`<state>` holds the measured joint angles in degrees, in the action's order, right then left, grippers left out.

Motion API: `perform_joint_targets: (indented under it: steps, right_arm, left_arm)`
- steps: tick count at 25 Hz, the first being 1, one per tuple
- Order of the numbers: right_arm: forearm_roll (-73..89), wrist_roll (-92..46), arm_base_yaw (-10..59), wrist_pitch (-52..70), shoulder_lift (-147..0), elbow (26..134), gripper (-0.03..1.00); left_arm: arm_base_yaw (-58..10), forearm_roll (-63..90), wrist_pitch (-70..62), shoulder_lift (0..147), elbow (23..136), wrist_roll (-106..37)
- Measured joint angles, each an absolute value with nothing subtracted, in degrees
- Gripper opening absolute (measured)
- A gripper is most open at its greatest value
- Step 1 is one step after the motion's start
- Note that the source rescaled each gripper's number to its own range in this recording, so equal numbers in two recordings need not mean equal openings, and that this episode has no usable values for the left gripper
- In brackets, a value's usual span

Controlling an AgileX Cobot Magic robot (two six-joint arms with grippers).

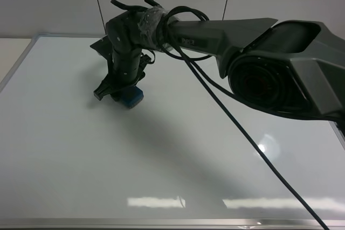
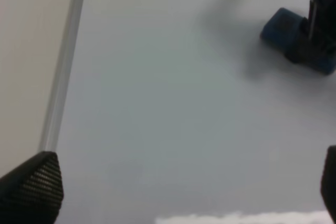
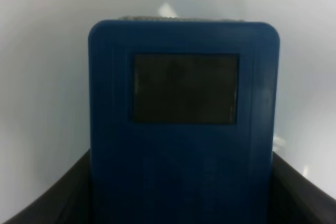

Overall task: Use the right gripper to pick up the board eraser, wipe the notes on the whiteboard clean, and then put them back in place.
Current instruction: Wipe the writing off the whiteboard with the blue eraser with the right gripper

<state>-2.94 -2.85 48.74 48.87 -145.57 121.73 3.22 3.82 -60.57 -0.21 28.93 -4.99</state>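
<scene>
High exterior view. Shows a large glossy white whiteboard [image 1: 81, 154] with a thin silver frame [image 1: 161, 222], filling most of the frame. Shows a dark grey robot arm [image 1: 226, 33] lettered "PIPER" reaching in from the right edge toward the upper left, with black cables [image 1: 237, 127] trailing off it. Ends in the black two-jaw right gripper [image 1: 119, 93], pointing down and clamped on the small blue rectangular board eraser [image 1: 132, 97], upper left of centre. Sits low at the board surface there; cannot tell whether touching.

Left wrist view. Shows the left gripper [image 2: 181, 187] spread wide, holding nothing, one black ribbed fingertip [image 2: 31, 192] in the lower left corner and the other at the lower right edge. Catches the blue eraser in the upper right, pinched by black jaws. Leaves a strip of beige table [image 2: 26, 51] along the left, beyond the silver frame.

Right wrist view. Fills the centre with the blue eraser, a darker rectangular patch [image 3: 184, 87] on its face. Shows black jaws pressed against both lower sides, with white board behind.
</scene>
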Motion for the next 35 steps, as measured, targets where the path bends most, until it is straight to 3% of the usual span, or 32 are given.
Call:
perform_joint_targets:
  steps: [15, 29, 35]
  right_arm:
    - [-4.9, -2.8, 47.1, 35.8, -147.1, 121.6, 0.0]
    - [-19.9, 20.9, 46.6, 38.2, -146.9, 121.6, 0.0]
    - [-21.0, 20.7, 46.5, 41.4, -146.3, 121.4, 0.0]
  left_arm:
    - [3.2, 3.8, -60.6, -0.2, 28.9, -5.0]
    - [3.2, 3.8, -60.6, -0.2, 28.9, -5.0]
    - [3.2, 3.8, -60.6, -0.2, 28.9, -5.0]
